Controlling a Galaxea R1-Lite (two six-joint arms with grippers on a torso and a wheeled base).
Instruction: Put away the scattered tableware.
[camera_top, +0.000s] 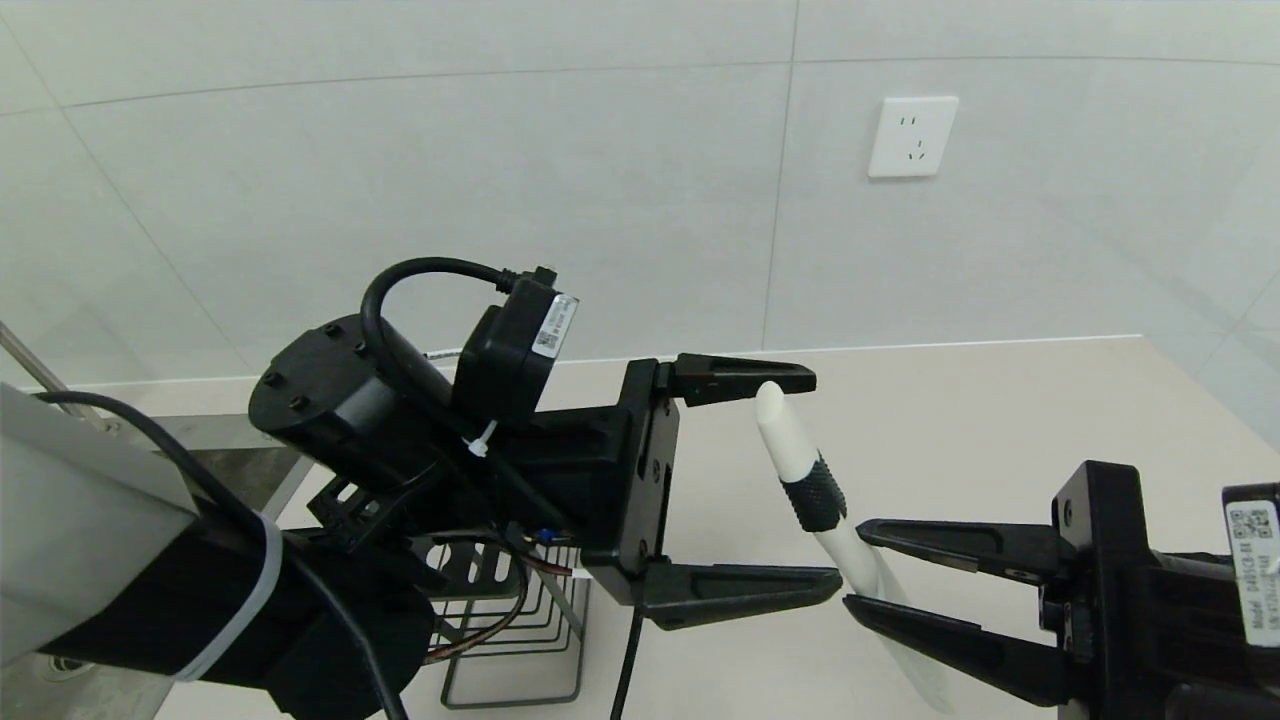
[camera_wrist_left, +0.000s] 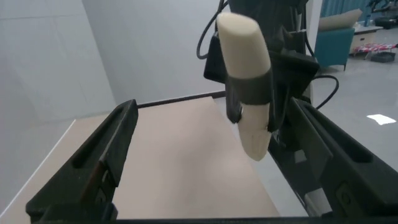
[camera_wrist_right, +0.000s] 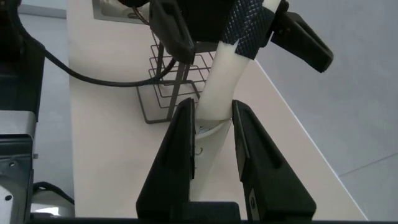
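Observation:
A white utensil (camera_top: 790, 435) with a black knurled band is held above the beige counter (camera_top: 980, 420), tilted, its rounded handle end pointing up. My right gripper (camera_top: 856, 565) is shut on its lower white part, as the right wrist view confirms for the utensil (camera_wrist_right: 219, 87) and right gripper (camera_wrist_right: 211, 112). My left gripper (camera_top: 822, 480) stands open with the handle between its fingers. The handle's tip is close to the upper finger (camera_top: 745, 377). In the left wrist view, the utensil (camera_wrist_left: 245, 81) stands between the spread fingers of the left gripper (camera_wrist_left: 211, 155).
A black wire rack (camera_top: 510, 620) stands on the counter below the left arm, also seen as the rack (camera_wrist_right: 165, 81). A metal sink edge (camera_top: 225, 440) lies at the left. The tiled wall behind carries a white socket (camera_top: 912, 136).

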